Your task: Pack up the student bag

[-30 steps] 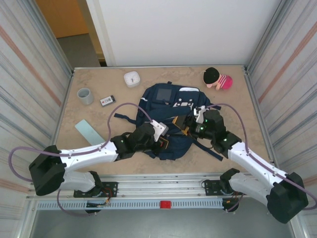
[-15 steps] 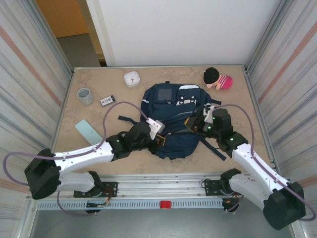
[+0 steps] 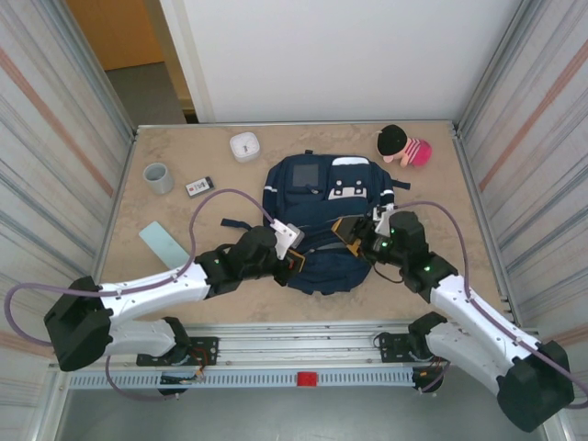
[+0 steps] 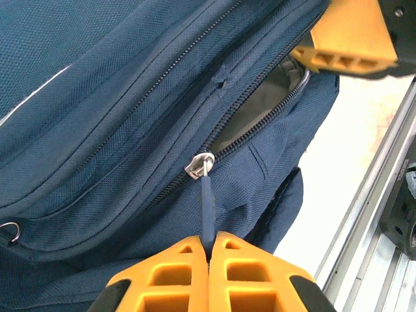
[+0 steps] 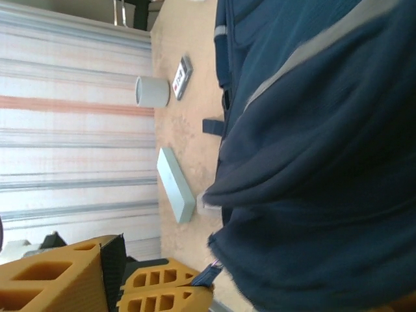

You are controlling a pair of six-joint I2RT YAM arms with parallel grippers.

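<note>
Left gripper (image 4: 208, 250) is clamped shut on the zip pull (image 4: 206, 209) of the bag (image 3: 317, 179), at the bag's near left side, almost exactly where it was a second ago. The bag lies in the middle of the table (image 3: 450, 211), with its opening (image 4: 260, 107) partly unzipped. Right gripper (image 3: 353, 235) has shifted left and nearer since half a second ago. It now sits at the opening, jaws wide with a fold of bag cloth between them; whether they press the cloth cannot be told. A dark strap that lay bare to the bag's right earlier is now under the right arm.

Cup (image 3: 158, 177) and flat pale case (image 3: 166, 244) lie well left of the bag, with bare table between case and bag. The bag's near edge lies close to the table's near edge and the rail (image 4: 377, 214). Bare table runs from the bag's right side to the right wall. Doll (image 3: 404, 145) sits near the far right corner.
</note>
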